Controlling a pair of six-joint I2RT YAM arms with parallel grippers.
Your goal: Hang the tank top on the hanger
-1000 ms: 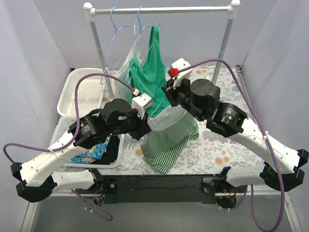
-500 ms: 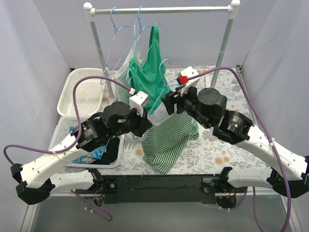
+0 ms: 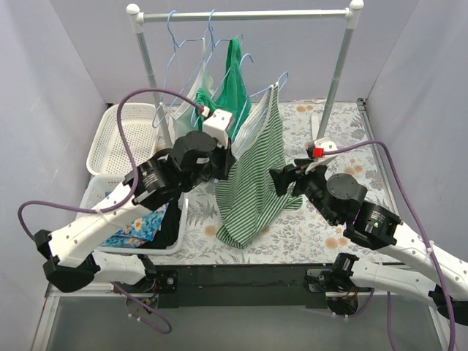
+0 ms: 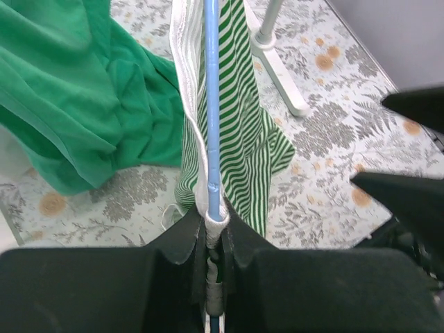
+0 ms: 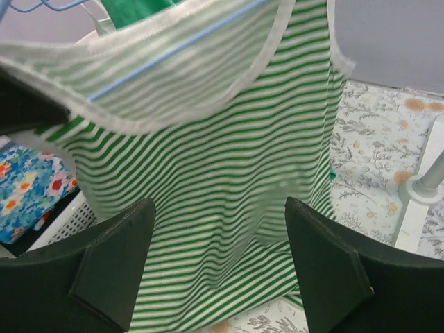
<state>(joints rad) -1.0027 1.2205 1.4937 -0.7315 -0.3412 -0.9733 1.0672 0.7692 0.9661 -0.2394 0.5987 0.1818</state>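
Left gripper (image 3: 231, 152), seen from the top camera, is raised in front of the white clothes rail (image 3: 248, 14) and holds up the thin light-blue wire hanger (image 3: 261, 91). The green-and-white striped tank top (image 3: 252, 183) hangs from that hanger towards the floral tablecloth (image 3: 329, 131). The hanger's hook is below the rail and clear of it. The right gripper (image 3: 281, 179) is just beside the striped cloth, lower down. This view does not show how its jaws stand. A blue floral cloth (image 3: 139, 223) lies in the white basket (image 3: 175, 245).

The left wrist camera shows the grip itself. The left gripper (image 4: 214, 218) has its fingers (image 4: 239, 236) pressed tight on the blue wire (image 4: 213, 104), with the tank top (image 4: 243, 139) draped over it. The solid green garment (image 4: 76, 90) is to the left.

The right wrist camera shows the right gripper (image 5: 218, 208) spread wide with nothing between its fingers (image 5: 114, 250). The tank top (image 5: 222, 159) is just ahead of it. The blue wire (image 5: 180, 48) runs inside the white-trimmed neckline.
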